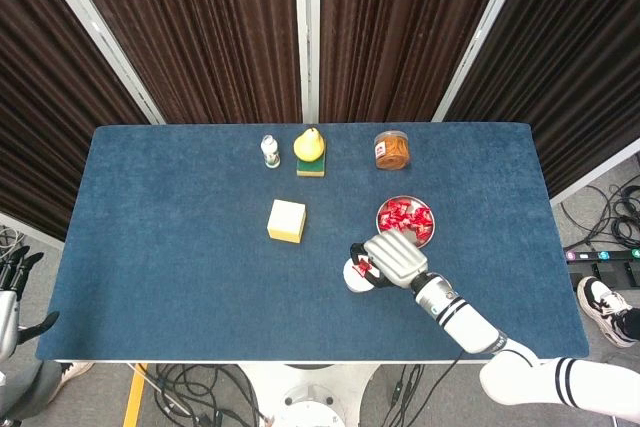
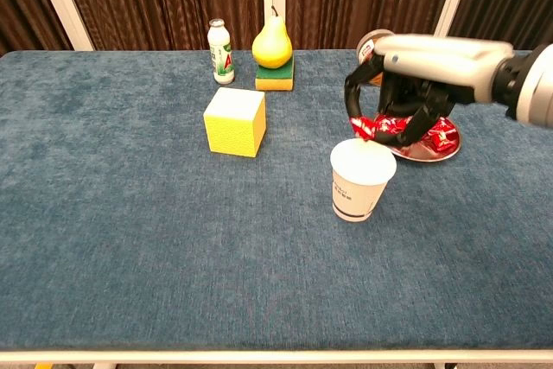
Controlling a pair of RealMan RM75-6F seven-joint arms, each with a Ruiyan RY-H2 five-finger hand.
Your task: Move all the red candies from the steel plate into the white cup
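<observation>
Right hand [image 2: 399, 114], fingers curled around red candies [image 2: 378, 128], poised over the white cup [image 2: 361, 178] for dropping them; more candies lie on the steel plate [image 2: 432, 152]; left hand [image 1: 10, 285] idle, open.

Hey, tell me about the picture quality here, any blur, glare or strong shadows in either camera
Head view: sharp and evenly lit, only a soft shadow beneath the right hand by the white cup; the table's edges bow slightly. Chest view: the right hand with its red candies looks a little soft; the steel plate shows no harsh glare.
</observation>
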